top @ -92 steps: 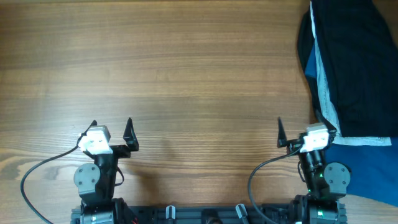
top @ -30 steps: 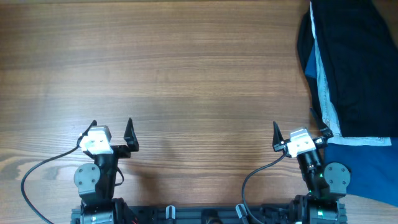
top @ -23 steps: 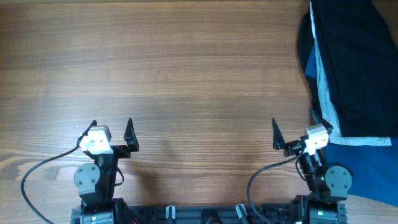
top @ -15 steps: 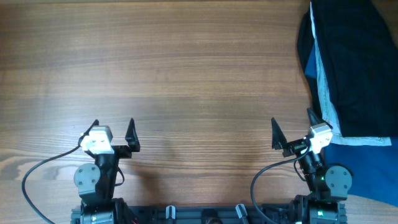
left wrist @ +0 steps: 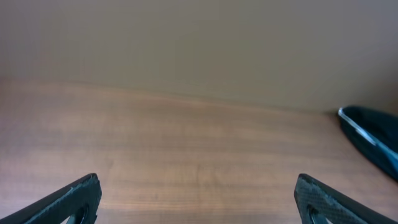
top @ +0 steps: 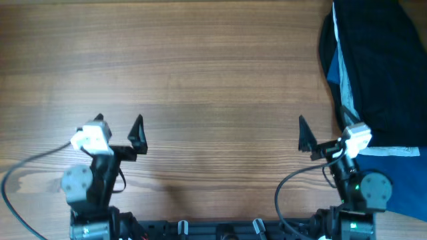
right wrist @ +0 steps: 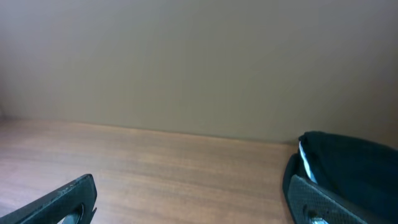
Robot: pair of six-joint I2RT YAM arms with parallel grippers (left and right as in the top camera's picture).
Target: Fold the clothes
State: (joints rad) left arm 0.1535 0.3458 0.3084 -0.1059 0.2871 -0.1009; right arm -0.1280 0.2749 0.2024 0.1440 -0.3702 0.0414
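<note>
shorts: black, bunched, at far right corner of worktop, lying along right edge. pale blue strip runs down its left side. blue cloth: near right corner, meets shorts' near hem. left fingers: spread wide, nothing btwn them, over bare wood nr near edge, left side. right fingers: spread wide, nothing btwn them, just beside shorts' near left edge; contact w/ fabric: cannot tell.
</note>
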